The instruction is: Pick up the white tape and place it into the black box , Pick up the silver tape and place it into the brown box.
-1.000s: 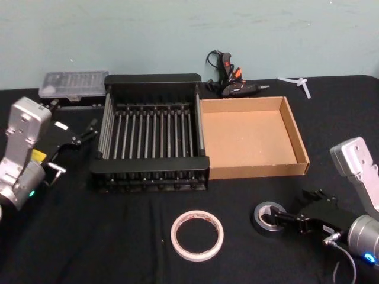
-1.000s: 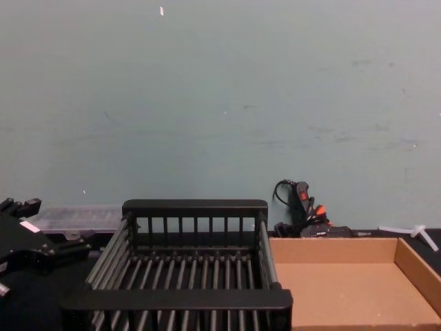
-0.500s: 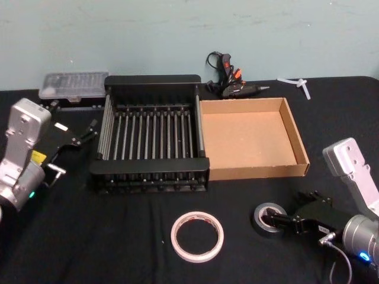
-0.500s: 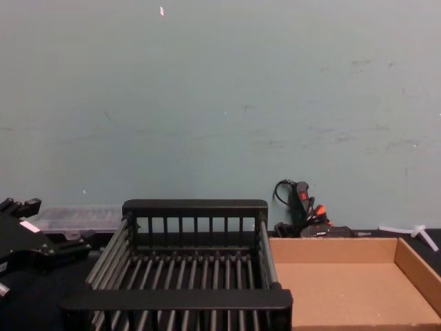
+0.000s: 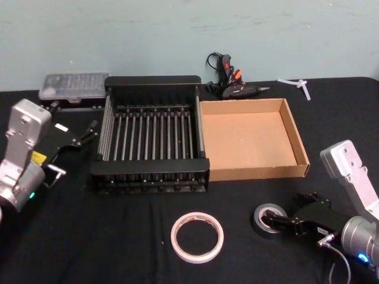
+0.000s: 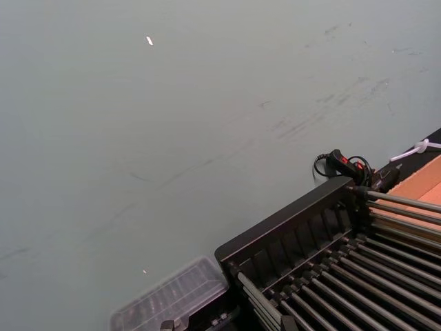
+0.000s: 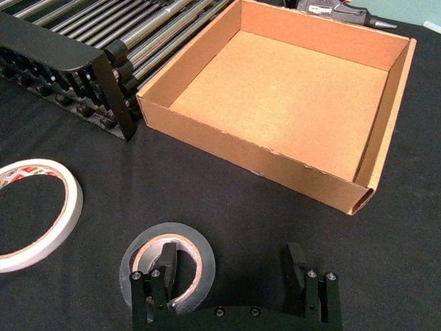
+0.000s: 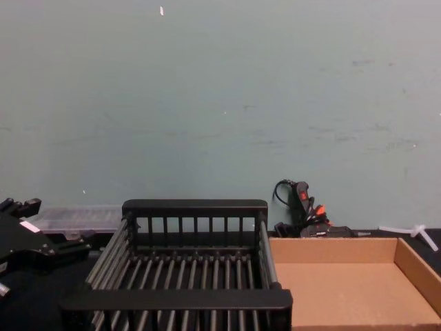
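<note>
The silver tape (image 5: pixel 268 218) lies flat on the black cloth in front of the brown box (image 5: pixel 302 139). My right gripper (image 5: pixel 289 214) is open low over it. In the right wrist view one finger (image 7: pixel 166 264) stands inside the hole of the silver tape (image 7: pixel 196 243) and the other finger (image 7: pixel 296 265) is well outside it, over bare cloth. The white tape (image 5: pixel 197 236) lies flat to the left of the silver roll, also seen as the white tape (image 7: pixel 43 214). The black box (image 5: pixel 151 80) stands beside the brown box (image 7: pixel 256 156). My left gripper (image 5: pixel 83 135) is parked left of the black box.
A glue gun (image 5: pixel 228 79) lies behind the boxes by the wall. A clear plastic case (image 5: pixel 73 85) sits at the back left and a small white plastic piece (image 5: pixel 296 83) at the back right. Open black cloth spreads in front of the black box.
My right arm has shifted slightly left and lower, settling its gripper closer down on the silver tape. Both tapes and the left arm have stayed in place.
</note>
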You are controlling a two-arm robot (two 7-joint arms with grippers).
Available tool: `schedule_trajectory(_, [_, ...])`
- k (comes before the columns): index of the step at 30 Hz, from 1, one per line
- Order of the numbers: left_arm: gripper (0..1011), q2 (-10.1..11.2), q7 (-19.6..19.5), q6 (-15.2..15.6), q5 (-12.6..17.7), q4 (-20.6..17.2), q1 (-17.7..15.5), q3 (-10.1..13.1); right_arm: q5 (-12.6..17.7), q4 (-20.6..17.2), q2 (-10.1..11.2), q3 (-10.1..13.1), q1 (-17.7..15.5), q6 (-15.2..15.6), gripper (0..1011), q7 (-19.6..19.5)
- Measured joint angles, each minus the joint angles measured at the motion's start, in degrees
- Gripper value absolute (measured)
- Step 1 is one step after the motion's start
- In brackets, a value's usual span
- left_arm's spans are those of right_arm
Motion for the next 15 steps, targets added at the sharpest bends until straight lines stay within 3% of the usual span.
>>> schedule_trajectory(6, [1002, 0.0, 0.0, 0.0, 0.0, 0.0, 0.0, 0.0, 0.1, 0.0, 0.0, 0.0, 0.0, 0.0, 993, 0.0])
schedule_trajectory(12, [1001, 0.0, 0.0, 0.0, 0.0, 0.0, 0.0, 0.0, 0.2, 0.0, 0.0, 0.1, -0.1, -0.1, 870, -0.1])
schedule_trajectory(15, [1001, 0.0, 0.0, 0.0, 0.0, 0.0, 0.0, 0.0, 0.3, -0.1, 0.0, 0.1, -0.1, -0.1, 763, -0.1])
